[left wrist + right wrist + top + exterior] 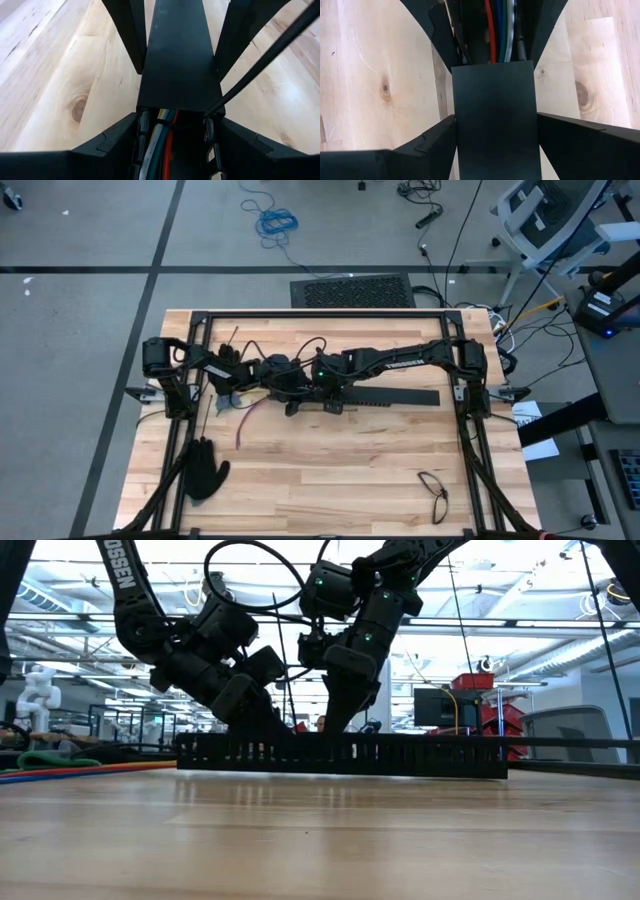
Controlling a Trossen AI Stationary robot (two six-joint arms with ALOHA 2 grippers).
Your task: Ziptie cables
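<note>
near table (pixel 330 480): open | centre: blocked by slotted bar (pixel 390 398), both arms

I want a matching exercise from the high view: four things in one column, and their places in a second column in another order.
Things:
1. black glove
2. eyeglasses
3. black slotted bar
4. blue cable coil

Places:
A. on the floor, beyond the table
B. table's lower right part in the picture
C. across the table's middle
D. table's lower left part in the picture

Pairs: 1-D, 2-B, 3-C, 4-A
</note>
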